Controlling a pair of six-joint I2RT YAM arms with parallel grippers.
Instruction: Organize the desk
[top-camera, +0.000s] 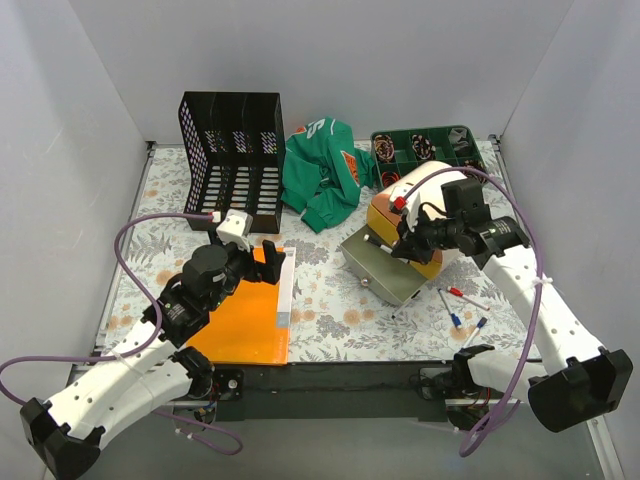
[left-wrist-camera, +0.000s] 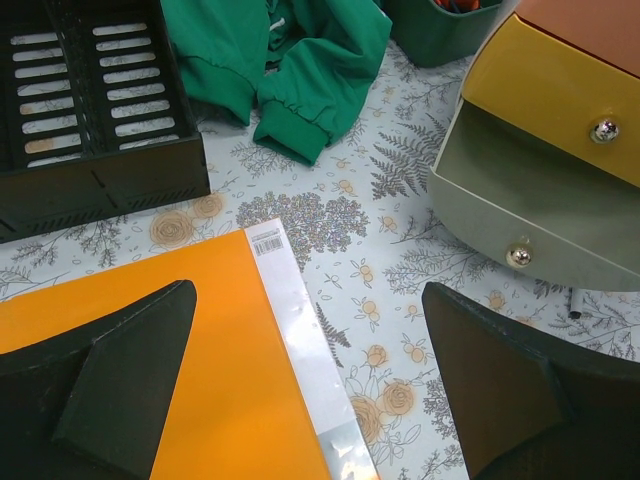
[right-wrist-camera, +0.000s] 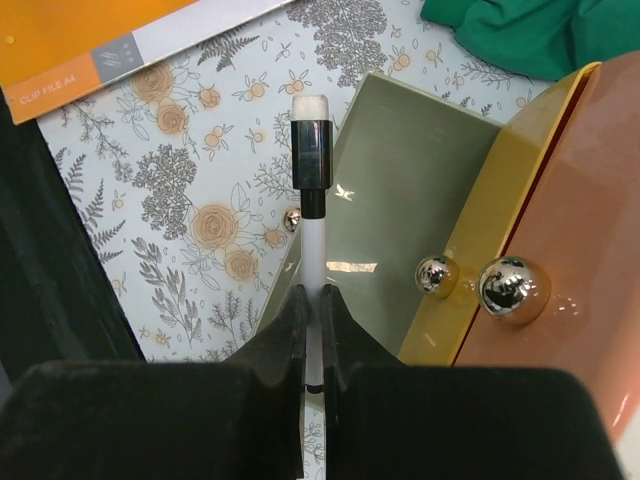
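The desk (top-camera: 330, 300) has a white cover with fern and flower print. My right gripper (right-wrist-camera: 312, 295) is shut on a white marker (right-wrist-camera: 313, 235) with a black cap. The marker points out over the open grey bottom drawer (right-wrist-camera: 410, 180) of a small drawer unit (top-camera: 400, 265). Above that drawer are a yellow one (right-wrist-camera: 500, 230) and an orange one, both closed. My left gripper (left-wrist-camera: 308, 290) is open, well above the right edge of an orange clip file (left-wrist-camera: 240, 400) that lies flat at the front left (top-camera: 245, 310). Nothing is between its fingers.
A black file rack (top-camera: 233, 150) stands at the back left, a crumpled green garment (top-camera: 325, 170) beside it. A green compartment tray (top-camera: 425, 150) sits at the back right. Four loose pens (top-camera: 462, 295) lie on the cover in front of the drawer unit.
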